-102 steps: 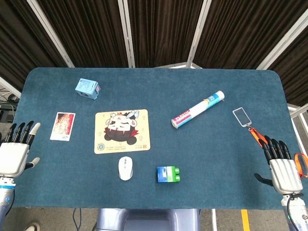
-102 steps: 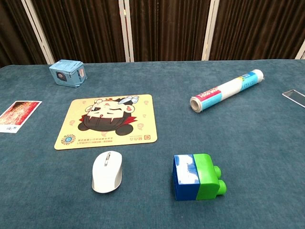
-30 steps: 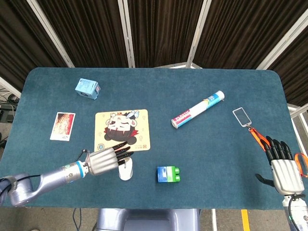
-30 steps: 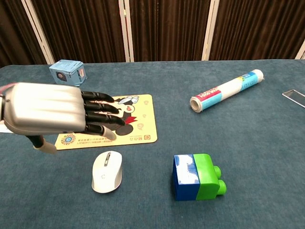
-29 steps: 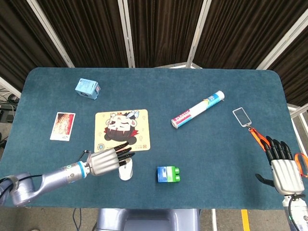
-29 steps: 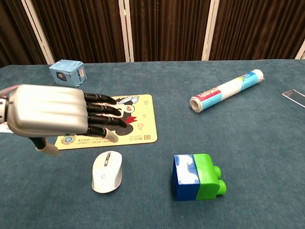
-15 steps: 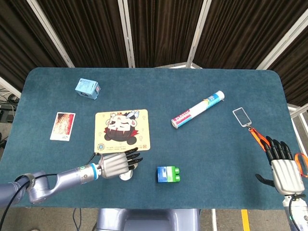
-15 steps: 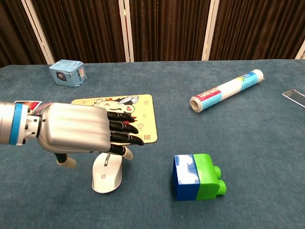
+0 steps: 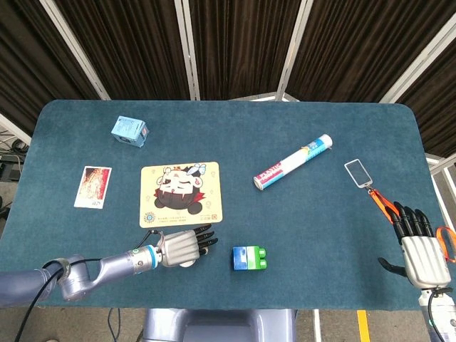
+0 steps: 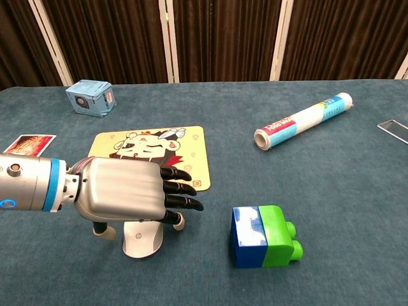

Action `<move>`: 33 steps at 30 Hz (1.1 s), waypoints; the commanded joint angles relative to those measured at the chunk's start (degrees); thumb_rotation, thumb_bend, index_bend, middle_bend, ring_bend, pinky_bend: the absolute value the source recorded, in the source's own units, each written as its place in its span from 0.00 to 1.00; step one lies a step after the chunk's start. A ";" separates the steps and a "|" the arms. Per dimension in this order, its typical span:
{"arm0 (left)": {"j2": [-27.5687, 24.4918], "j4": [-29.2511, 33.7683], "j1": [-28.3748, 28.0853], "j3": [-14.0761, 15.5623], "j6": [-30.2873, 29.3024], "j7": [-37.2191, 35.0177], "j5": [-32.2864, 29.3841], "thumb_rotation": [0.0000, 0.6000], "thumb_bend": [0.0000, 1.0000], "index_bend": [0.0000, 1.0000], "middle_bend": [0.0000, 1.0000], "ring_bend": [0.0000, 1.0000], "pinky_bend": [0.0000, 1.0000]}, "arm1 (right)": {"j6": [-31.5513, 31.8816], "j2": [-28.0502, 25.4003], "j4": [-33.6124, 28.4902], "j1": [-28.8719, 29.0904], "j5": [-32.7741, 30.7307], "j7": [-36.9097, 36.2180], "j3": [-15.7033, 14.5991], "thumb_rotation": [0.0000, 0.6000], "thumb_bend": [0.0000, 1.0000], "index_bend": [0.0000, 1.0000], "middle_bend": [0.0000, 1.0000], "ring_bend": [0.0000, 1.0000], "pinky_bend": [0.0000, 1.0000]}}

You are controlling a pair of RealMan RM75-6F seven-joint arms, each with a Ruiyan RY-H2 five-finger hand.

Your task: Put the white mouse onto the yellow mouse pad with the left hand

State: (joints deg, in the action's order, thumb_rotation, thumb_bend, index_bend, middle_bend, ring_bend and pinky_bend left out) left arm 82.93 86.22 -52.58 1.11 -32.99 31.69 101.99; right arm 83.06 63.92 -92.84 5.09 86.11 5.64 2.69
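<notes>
The white mouse [image 10: 141, 243] lies on the blue cloth just in front of the yellow mouse pad [image 9: 179, 194] [image 10: 188, 159]. My left hand [image 9: 182, 247] [image 10: 124, 190] sits palm down directly over the mouse and covers most of it. Its dark fingers [image 10: 182, 189] stretch out to the right past the mouse, and the thumb hangs down at the mouse's left side. I see no closed grip on the mouse. In the head view the hand hides the mouse. My right hand [image 9: 420, 253] stays at the near right corner with its fingers straight and apart, holding nothing.
A blue-and-green block [image 9: 249, 258] [image 10: 262, 235] stands close to the right of the mouse. Farther off lie a printed tube [image 9: 293, 162] [image 10: 305, 120], a light-blue box [image 9: 129, 131] [image 10: 90, 97], a red card [image 9: 93, 187] [image 10: 29, 145] and a clear tag [image 9: 358, 172] with an orange strap.
My left hand came in from the left edge, then sank from above the pad's front edge onto the mouse. The mouse and the right hand have not moved.
</notes>
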 commanded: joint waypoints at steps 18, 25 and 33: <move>-1.00 -0.80 -0.16 0.91 -4.60 0.81 -1.13 1.00 0.31 0.48 0.00 0.00 0.00 | 0.02 -0.05 -0.01 -0.04 0.05 -0.22 -0.03 1.00 0.09 0.00 0.00 0.00 0.00; -3.26 -4.20 -0.79 0.24 -8.10 -0.43 -0.01 1.00 0.31 0.48 0.00 0.00 0.00 | 0.02 -0.04 0.03 -0.02 0.10 -0.26 -0.03 1.00 0.09 0.00 0.00 0.00 0.00; -1.79 -13.78 -3.14 0.19 -11.05 -4.08 2.61 1.00 0.31 0.48 0.00 0.00 0.00 | 0.00 0.00 -0.05 -0.01 -0.01 -0.07 0.02 1.00 0.09 0.00 0.00 0.00 0.00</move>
State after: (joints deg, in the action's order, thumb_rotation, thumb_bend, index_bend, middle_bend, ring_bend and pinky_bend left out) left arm 80.37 74.89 -54.72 1.35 -42.90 28.90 103.48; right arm 83.05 63.93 -92.89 5.08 86.09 5.56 2.71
